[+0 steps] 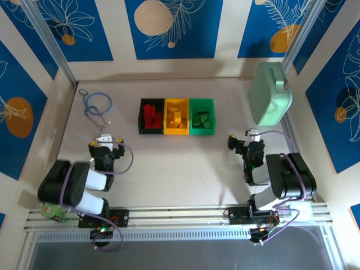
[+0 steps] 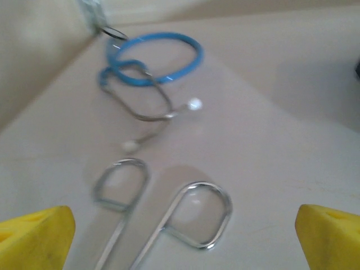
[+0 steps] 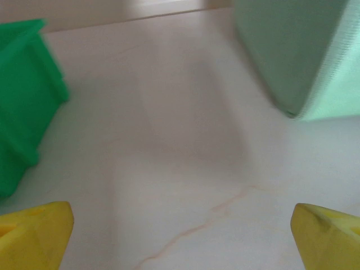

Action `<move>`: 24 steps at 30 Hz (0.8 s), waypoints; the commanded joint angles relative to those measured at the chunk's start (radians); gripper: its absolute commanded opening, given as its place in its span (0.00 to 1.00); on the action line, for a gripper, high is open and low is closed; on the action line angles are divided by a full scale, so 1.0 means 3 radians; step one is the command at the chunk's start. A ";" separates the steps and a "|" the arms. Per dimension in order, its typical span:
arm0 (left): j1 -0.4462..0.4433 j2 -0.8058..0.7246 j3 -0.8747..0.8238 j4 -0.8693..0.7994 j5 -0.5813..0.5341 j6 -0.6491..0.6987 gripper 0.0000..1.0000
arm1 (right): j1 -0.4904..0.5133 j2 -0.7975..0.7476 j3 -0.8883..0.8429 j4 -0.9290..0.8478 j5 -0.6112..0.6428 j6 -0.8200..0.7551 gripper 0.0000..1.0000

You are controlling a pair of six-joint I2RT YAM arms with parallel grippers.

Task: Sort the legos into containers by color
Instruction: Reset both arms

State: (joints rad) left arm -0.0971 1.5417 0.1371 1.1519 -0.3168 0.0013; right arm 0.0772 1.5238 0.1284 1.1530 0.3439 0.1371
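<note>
Seen from above, three small bins stood in a row, touching side to side, toward the far middle of the pale counter [image 1: 180,169]: a black bin [image 1: 141,118] on the left with red legos [image 1: 151,117] in it, a yellow bin [image 1: 176,100] in the middle with yellow legos [image 1: 176,119], and a green bin [image 1: 212,115] on the right with green legos [image 1: 201,120]. We saw no loose bricks on the counter around them. The left arm [image 1: 79,183] was moving at the near left, its jaws spread wide and holding nothing, well apart from the black bin and nearer than it. In the left wrist view its yellow fingertips [image 2: 34,236] sat at the bottom corners, with bare counter between them, two shiny metal loops [image 2: 197,214] just ahead, and a stethoscope with blue tubing [image 2: 152,62] farther off. The right arm [image 1: 281,174] was moving at the near right, its jaws also wide apart and holding nothing, near the green bin but not touching it. In the right wrist view its yellow fingertips [image 3: 34,233] framed bare counter, the green bin's wall [image 3: 22,101] stood ahead to the left, and a mint-green rounded case [image 3: 292,50] stood ahead to the right.
</note>
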 commanded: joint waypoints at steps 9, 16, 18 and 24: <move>0.0097 0.0092 0.0806 -0.0736 0.0815 0.0127 1.00 | -0.0158 0.0038 0.0857 -0.0888 -0.0117 0.0053 0.99; 0.0094 0.0073 0.0778 -0.0693 0.0811 0.0139 1.00 | -0.0121 -0.0010 0.0873 -0.0995 -0.0087 0.0025 0.99; 0.0094 0.0074 0.0780 -0.0694 0.0811 0.0139 1.00 | -0.0109 0.0001 0.0875 -0.0970 -0.0062 0.0011 0.99; 0.0094 0.0076 0.0778 -0.0695 0.0811 0.0139 1.00 | -0.0112 -0.0002 0.0876 -0.0986 -0.0070 0.0013 0.99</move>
State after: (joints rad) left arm -0.0803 1.5787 0.3729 0.9482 -0.0963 0.0326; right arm 0.0391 1.5322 0.3950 0.8581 0.3138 0.1352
